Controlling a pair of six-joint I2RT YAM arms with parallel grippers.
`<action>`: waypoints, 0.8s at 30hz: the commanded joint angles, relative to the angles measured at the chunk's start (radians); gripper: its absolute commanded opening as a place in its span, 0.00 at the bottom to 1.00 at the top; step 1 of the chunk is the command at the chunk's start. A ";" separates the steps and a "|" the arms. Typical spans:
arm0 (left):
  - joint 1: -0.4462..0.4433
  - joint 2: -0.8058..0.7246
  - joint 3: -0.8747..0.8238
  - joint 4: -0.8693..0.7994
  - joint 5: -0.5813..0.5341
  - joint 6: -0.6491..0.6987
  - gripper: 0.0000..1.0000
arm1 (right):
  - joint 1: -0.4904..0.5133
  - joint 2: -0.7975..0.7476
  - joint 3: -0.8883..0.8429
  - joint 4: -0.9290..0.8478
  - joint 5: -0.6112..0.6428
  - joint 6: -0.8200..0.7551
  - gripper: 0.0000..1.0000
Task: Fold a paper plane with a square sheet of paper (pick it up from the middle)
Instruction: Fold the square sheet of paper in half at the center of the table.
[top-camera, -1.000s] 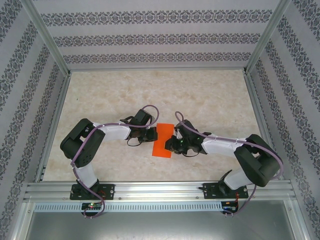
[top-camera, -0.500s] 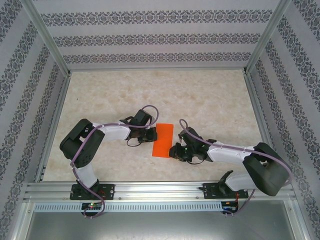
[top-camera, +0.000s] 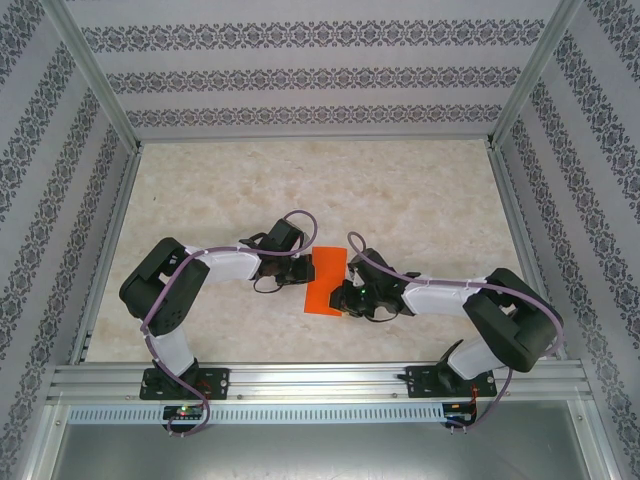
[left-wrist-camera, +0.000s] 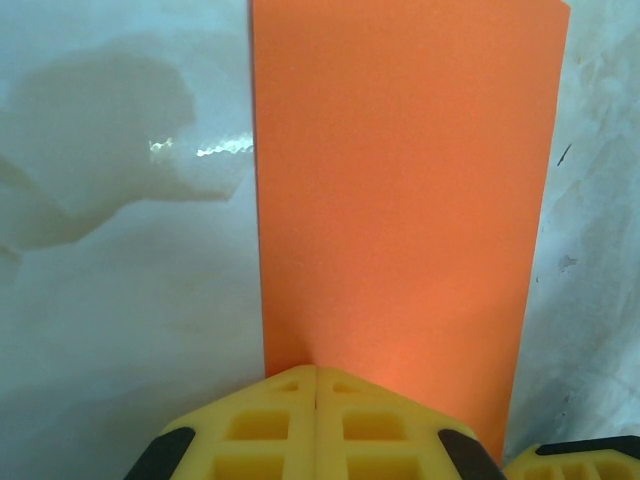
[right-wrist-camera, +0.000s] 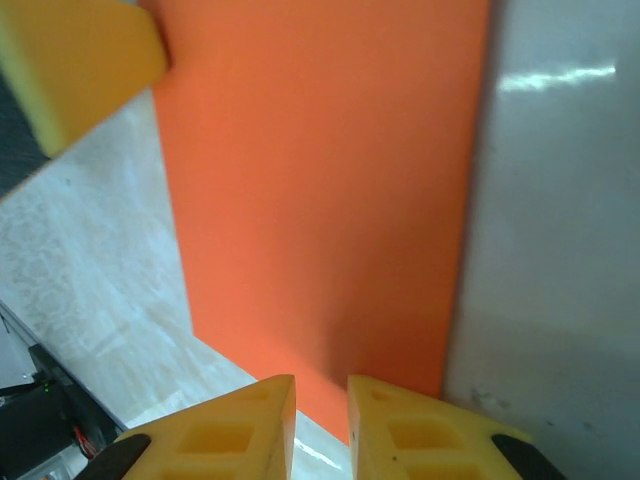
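The square sheet of paper (top-camera: 326, 280) lies flat on the marble table as a bright orange rectangle, about half as wide as it is long. It also appears in the left wrist view (left-wrist-camera: 400, 180) and the right wrist view (right-wrist-camera: 320, 180). My left gripper (top-camera: 305, 268) is shut, and its joined yellow tips (left-wrist-camera: 316, 370) rest on the sheet's left edge. My right gripper (top-camera: 345, 298) sits low at the sheet's near right corner. Its jaws (right-wrist-camera: 320, 385) stand a narrow gap apart over the paper's edge, with nothing gripped.
Aluminium frame rails (top-camera: 300, 380) run along the near edge, and patterned walls close the other three sides. Bare marble tabletop (top-camera: 300, 190) stretches behind the arms. The two grippers are close together; a left finger (right-wrist-camera: 80, 70) shows in the right wrist view.
The right gripper drew back from the paper towards the right, then came in again at its near right corner. The left gripper and the paper stayed put.
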 joint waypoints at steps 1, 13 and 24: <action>-0.010 0.000 -0.025 -0.086 -0.019 0.007 0.00 | 0.004 -0.026 -0.009 -0.017 0.006 0.003 0.23; -0.009 -0.103 -0.005 -0.109 -0.014 0.010 0.10 | -0.043 -0.142 0.169 -0.363 0.300 -0.071 0.32; 0.013 -0.206 -0.047 -0.141 -0.088 -0.023 0.32 | -0.061 -0.002 0.249 -0.283 0.255 -0.080 0.34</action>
